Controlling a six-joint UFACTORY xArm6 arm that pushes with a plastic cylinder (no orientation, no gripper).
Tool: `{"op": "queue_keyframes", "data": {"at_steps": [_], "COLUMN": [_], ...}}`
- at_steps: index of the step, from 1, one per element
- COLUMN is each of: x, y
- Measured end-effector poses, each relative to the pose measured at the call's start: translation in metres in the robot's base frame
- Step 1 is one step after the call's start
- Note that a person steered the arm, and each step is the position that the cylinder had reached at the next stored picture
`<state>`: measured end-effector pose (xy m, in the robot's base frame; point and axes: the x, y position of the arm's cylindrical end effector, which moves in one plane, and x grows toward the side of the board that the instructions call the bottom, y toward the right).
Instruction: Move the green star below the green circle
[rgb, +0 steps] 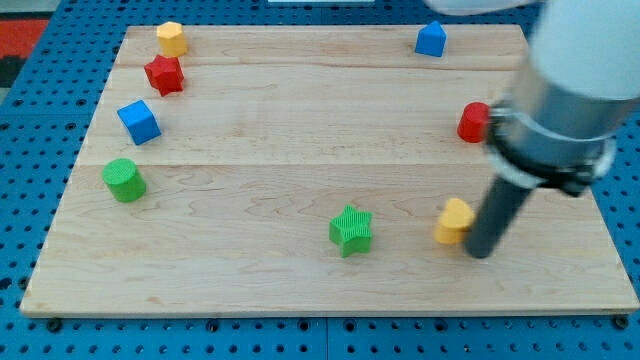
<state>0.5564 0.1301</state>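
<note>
The green star (351, 230) lies on the wooden board (300, 120) at the lower middle. The green circle (124, 180) sits far off at the view's left edge. My tip (481, 252) rests on the board at the lower right, well right of the green star. It stands right next to a yellow block (454, 221), on that block's right side. The rod rises from the tip to the arm's grey body (570, 90) at the upper right.
A blue cube (139, 122), a red star (164, 75) and a yellow hexagon (172, 39) stand at the upper left. A blue block (431, 39) sits at the top right. A red block (474, 122) is partly hidden by the arm.
</note>
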Motion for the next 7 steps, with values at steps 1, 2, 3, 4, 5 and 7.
{"op": "queue_keyframes", "data": {"at_steps": [1,2,3,4,5,7], "x": [-0.003,-0.016,0.005,0.004,-0.003,-0.003], "y": [-0.024,-0.061,-0.073,-0.074,-0.081,-0.247]}}
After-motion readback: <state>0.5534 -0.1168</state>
